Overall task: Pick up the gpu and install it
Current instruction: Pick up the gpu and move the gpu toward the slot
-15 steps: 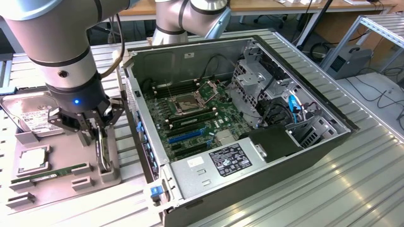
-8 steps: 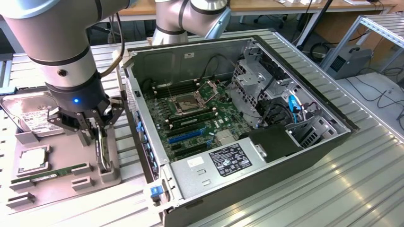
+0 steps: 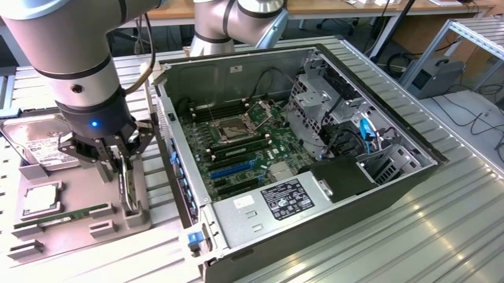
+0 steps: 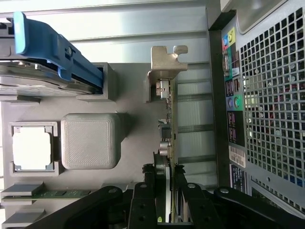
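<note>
The gpu (image 3: 126, 184) stands on edge in a slot of the grey parts holder (image 3: 75, 239), to the exterior view's left of the open computer case (image 3: 331, 177). In the wrist view the gpu (image 4: 167, 114) is a thin card seen edge-on, with its silver bracket (image 4: 165, 67) at the far end. My gripper (image 3: 118, 164) hangs straight down over the card. Its black fingers (image 4: 143, 200) press against both faces of the card's near end, so my gripper (image 4: 166, 191) is shut on the gpu. The card still sits in the holder.
The holder also carries a hard drive (image 3: 39, 144), a CPU (image 3: 39, 200) and a green memory stick (image 3: 63, 217). Inside the case lies the motherboard with a blue expansion slot (image 3: 232, 168). The case's rear wall (image 4: 271, 95) stands close beside the card.
</note>
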Motion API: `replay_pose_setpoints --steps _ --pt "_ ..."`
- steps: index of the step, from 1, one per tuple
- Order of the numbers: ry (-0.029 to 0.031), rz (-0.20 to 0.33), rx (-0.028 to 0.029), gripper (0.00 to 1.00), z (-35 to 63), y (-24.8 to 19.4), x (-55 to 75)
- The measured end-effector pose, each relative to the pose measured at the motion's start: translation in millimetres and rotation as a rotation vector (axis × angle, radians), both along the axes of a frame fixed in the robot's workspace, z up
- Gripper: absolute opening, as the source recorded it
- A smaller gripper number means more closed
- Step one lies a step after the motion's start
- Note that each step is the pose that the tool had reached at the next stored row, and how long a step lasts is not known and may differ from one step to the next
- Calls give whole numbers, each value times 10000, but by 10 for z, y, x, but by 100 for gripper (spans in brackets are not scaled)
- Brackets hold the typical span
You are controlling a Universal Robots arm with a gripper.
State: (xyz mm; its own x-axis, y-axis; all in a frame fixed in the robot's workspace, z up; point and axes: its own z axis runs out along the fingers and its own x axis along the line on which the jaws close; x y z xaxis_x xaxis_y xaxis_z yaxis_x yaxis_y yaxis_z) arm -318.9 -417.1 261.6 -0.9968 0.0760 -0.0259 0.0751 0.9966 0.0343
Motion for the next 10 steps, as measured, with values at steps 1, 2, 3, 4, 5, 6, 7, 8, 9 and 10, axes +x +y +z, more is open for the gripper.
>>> replay_pose_setpoints --steps 1,2,3,4,5,6,7,8,9,10 --pt "0 0 0 27 3 0 0" --pt "0 0 0 27 6 0 0" --pt "-1 0 1 27 9 0 0" --pt "0 0 0 27 12 0 0" --pt "0 0 0 27 15 0 0" --pt "-1 0 0 27 18 0 0" --pt "0 0 0 27 23 0 0" --pt "1 0 -1 27 28 0 0" --pt "0 0 0 27 31 0 0" --pt "-1 -1 0 27 35 0 0"
